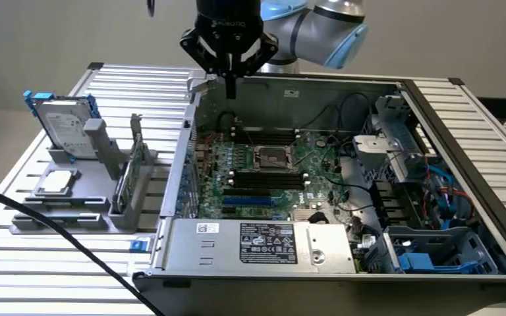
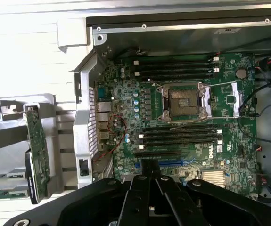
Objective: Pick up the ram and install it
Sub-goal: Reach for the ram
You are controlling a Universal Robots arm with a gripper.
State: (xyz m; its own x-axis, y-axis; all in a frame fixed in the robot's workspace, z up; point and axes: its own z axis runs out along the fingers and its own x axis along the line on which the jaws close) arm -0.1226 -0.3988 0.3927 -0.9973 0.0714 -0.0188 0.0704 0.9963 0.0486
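The ram (image 2: 36,155) is seen as a long, narrow green board, stood on its long edge in a slot of a grey holder (image 1: 95,220), with small parts dotted along its face and a dark band along one edge. In the exterior view it is met almost edge-on, as a thin dark strip (image 1: 126,178). It is placed outside the case (image 1: 464,131), on the slatted table (image 1: 139,79), to the exterior view's left of the case wall and just beside a hard drive (image 1: 64,125) that is propped upright in the same holder. The gripper (image 1: 230,89) is held above the far corner of the open case, well apart from the ram. Its fingers are pressed together and nothing is clamped between them, which is also seen from the wrist (image 2: 150,165). The word ROBOTIQ can be read in white on the gripper's black body. On the motherboard (image 2: 126,94), DELL is printed in white near the black slots. A large black-and-white label (image 1: 266,240) is stuck on the silver box at the case's near edge, covered in marks and print too small to be read, and a small white sticker (image 1: 207,228) is set beside it
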